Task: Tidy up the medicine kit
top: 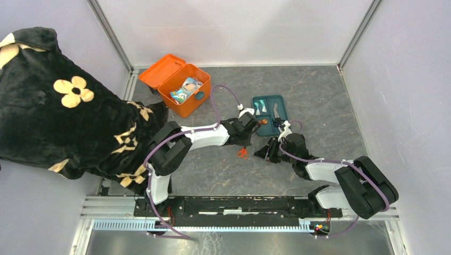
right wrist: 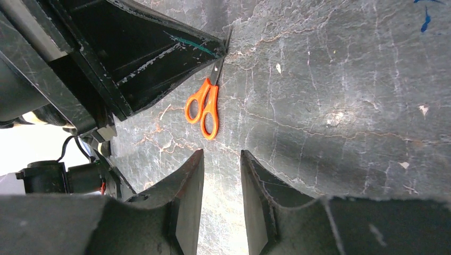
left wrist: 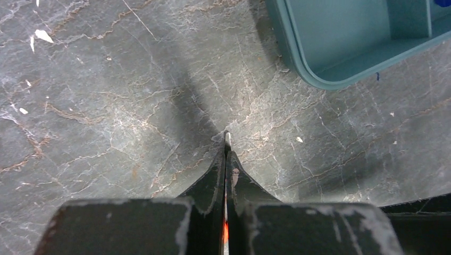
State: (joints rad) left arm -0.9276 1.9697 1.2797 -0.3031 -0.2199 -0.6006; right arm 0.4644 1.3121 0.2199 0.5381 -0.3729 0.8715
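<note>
The medicine kit [top: 187, 101], an orange box with its lid [top: 161, 70] swung open, stands at the back left with packets inside. My left gripper [top: 245, 139] is shut on the blades of small orange-handled scissors [top: 242, 153]. In the left wrist view the metal tip [left wrist: 227, 137] pokes out between the closed fingers of the left gripper [left wrist: 225, 154]. In the right wrist view the scissors [right wrist: 205, 106] hang handles-down just above the floor. My right gripper [top: 264, 154] is open and empty, close to the right of the scissors; it also shows in its own wrist view [right wrist: 222, 155].
A flat teal compartment tray [top: 270, 114] with small tools lies right of the left gripper; its corner shows in the left wrist view [left wrist: 345, 48]. A black flower-patterned garment [top: 64, 101] fills the left side. Grey walls enclose the marbled floor.
</note>
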